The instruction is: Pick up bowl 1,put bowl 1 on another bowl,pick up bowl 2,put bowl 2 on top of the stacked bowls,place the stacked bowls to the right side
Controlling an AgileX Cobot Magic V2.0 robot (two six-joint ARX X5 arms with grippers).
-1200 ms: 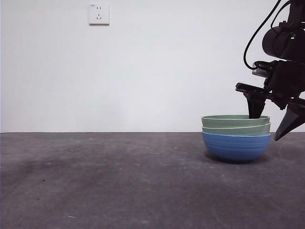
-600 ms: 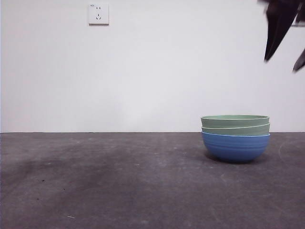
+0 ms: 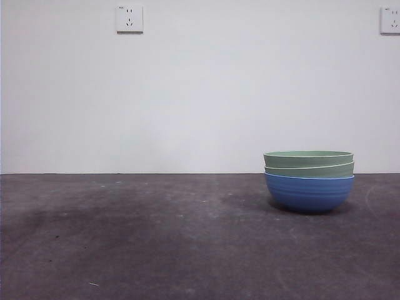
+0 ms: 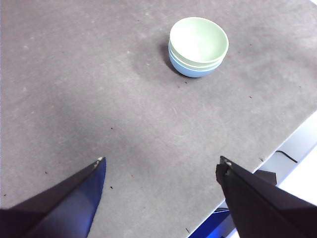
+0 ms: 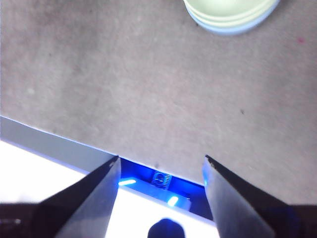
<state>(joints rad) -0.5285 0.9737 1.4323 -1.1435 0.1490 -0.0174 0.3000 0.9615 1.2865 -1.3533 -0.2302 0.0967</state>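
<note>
Change: since a second ago the dark arm that reached the stack's rim from the right of the front view has gone up and out of that view; the stack has not shifted.
Table [image 3: 125, 237]: dark grey, mottled surface that fills the lower part of the front view; its edge shows in both wrist views.
Wall [image 3: 200, 94]: plain white behind the table, with one socket [image 3: 129, 19] high on the left and a second socket [image 3: 390, 20] at the top right corner.
Stacked bowls [image 3: 309, 180]: three nested bowls upright on the table, on the right side of the front view, with nothing touching them.
Another bowl [image 3: 309, 192]: the blue ribbed one, at the bottom, resting on the table.
Bowl 1 [image 3: 309, 169]: pale green, seated inside the blue bowl, only its rim band showing.
Bowl 2 [image 3: 308, 158]: pale green, uppermost, its hollow open and bare in the left wrist view.
Left gripper [image 4: 162, 166]: high above the table, well apart from the stack, fingers spread wide and holding nothing.
Right gripper [image 5: 161, 163]: raised over the table's edge, the stack seen only at the border of its view, fingers apart and holding nothing.
</note>
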